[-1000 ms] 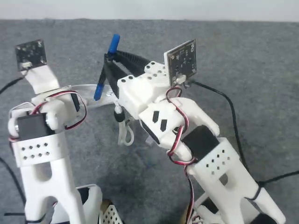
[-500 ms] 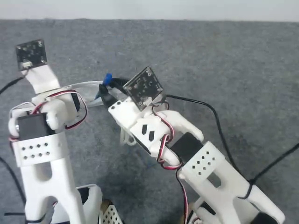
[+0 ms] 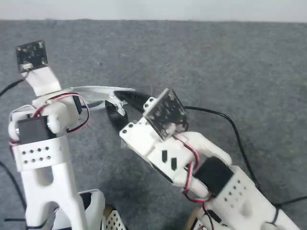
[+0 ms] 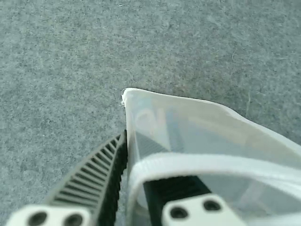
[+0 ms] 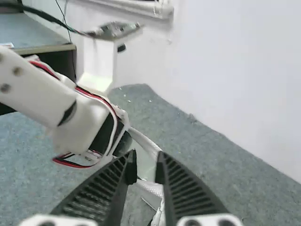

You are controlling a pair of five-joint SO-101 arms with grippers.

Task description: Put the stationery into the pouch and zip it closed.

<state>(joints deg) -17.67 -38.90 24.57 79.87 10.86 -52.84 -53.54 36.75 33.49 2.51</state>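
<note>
High view: one pouch (image 3: 91,89), two arms (image 3: 41,143) (image 3: 192,163).

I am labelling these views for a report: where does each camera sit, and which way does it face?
High view: fixed above, behind the bases, looking down over the grey table; left arm, right arm and pouch show.
Left wrist view: on the left arm, looking down at the table; left jaws shut on the pouch.
Right wrist view: on the right arm, facing the left arm and a white wall; right jaws slightly apart.
Shared: all three show the pouch.
</note>
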